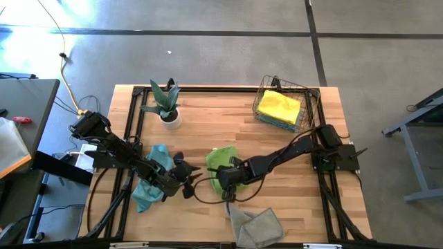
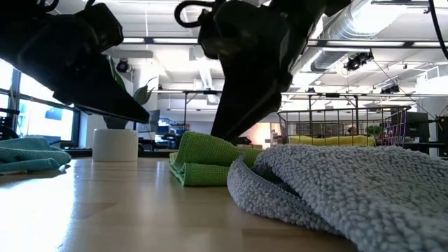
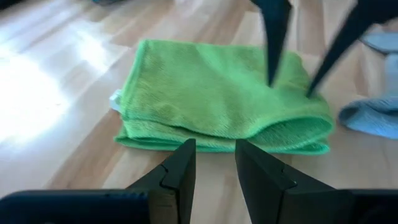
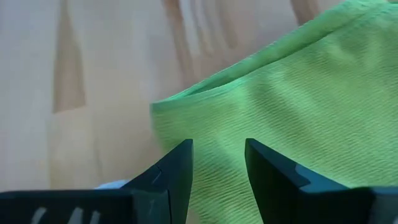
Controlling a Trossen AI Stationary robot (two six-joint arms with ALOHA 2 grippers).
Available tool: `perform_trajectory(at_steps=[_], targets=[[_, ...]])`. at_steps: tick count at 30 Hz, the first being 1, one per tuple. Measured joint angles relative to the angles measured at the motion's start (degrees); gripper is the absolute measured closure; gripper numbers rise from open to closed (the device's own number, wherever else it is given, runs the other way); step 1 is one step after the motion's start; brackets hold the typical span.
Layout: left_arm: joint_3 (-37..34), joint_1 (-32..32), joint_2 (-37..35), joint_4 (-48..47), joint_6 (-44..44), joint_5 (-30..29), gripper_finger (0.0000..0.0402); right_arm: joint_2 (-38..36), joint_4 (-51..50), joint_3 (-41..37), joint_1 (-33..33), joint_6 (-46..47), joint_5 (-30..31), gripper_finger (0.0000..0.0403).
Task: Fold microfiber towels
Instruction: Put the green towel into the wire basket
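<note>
The lime green towel (image 1: 222,168) is lying near the middle of the worktop (image 1: 208,117), already doubled over on itself, with the fold showing as a soft rounded edge toward the left tool (image 3: 214,163). That left tool is hovering just short of the folded edge with its fingers spread a little and nothing between them. The right tool (image 4: 217,165) is hanging low over the same green cloth from the other side, its fingers likewise parted and gripping nothing, though whether the tips are touching the pile cannot be told. The cloth looks light, limp and fuzzy, so it will probably sag and slide on itself when lifted; a pinch at a corner or along the free layered edge seems the safest hold, taking both layers together so the fold does not open. A grey towel (image 1: 257,225) is lying rumpled at the near edge of the worktop, partly cut off in the high view, and a teal-blue towel (image 1: 154,176) is sitting half hidden under the left arm. A yellow towel (image 1: 279,106) is resting in the wire basket (image 1: 263,88), well to the right of the potted plant (image 1: 165,104); whatever lies beneath it is hard to make out.
</note>
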Motion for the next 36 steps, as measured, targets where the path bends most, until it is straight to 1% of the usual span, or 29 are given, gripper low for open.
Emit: perform_trajectory(at_steps=[5, 9, 11, 14, 17, 19, 22, 25, 27, 30, 32, 34, 36], targets=[[0.0, 0.43, 0.0, 0.36, -2.91, -3.17, 0.0298, -0.01, 0.77, 0.0, 1.49, -0.35, -0.02, 0.0265], [0.0, 1.45, 0.03, 0.43, -8.58, -2.98, 0.0298, -3.71, -5.13, -0.02, 1.66, -1.33, 0.35, 0.0265], [0.0, 2.28, 0.43, 0.57, -10.38, -1.53, 0.0298, -6.97, -9.64, 0.02, 1.54, -2.09, 3.03, 0.0265], [0.0, 4.13, 1.21, 0.51, -12.45, 1.64, 0.0298, -10.81, -14.71, 0.02, 1.53, -5.24, 8.82, 0.0265], [0.01, 6.66, 2.73, 0.63, -16.22, 4.44, 0.0297, -13.1, -16.89, -0.31, 1.57, -9.64, 13.94, 0.0265], [0.03, 8.34, 4.29, 1.56, -18.69, 5.77, 0.0297, -13.64, -16.01, -2.45, 1.35, -12.68, 15.86, 0.0265], [0.0, 10.57, 7.38, 3.88, -20.01, 7.99, 0.0297, -13.51, -13.81, -7.41, -0.18, -14.76, 15.99, 0.0265], [0.0, 12.35, 10.32, 8.86, -17.14, 10.26, 0.0297, -13.51, -9.08, -12.21, -2.55, -12.97, 16.0, 0.0265], [0.07, 13.45, 12.52, 13.29, -13.29, 12.17, 0.0297, -13.57, -4.93, -14.57, -3.91, -12.59, 16.02, 0.0265], [0.45, 15.32, 15.87, 18.31, -8.26, 15.83, 0.0297, -13.64, 1.71, -17.95, -5.39, -16.09, 13.76, 0.0265], [1.53, 16.65, 17.42, 19.55, -7.82, 17.59, 0.0297, -13.64, 4.54, -20.01, -6.25, -18.28, 12.6, 0.0265], [3.11, 17.88, 19.28, 20.23, -7.09, 17.7, 0.0298, -13.64, 7.4, -21.28, -7.09, -19.05, 11.03, 0.0265], [4.66, 19.14, 20.19, 20.3, -4.41, 17.84, 0.0298, -13.64, 9.33, -22.29, -7.72, -19.52, 9.03, 0.0265]])
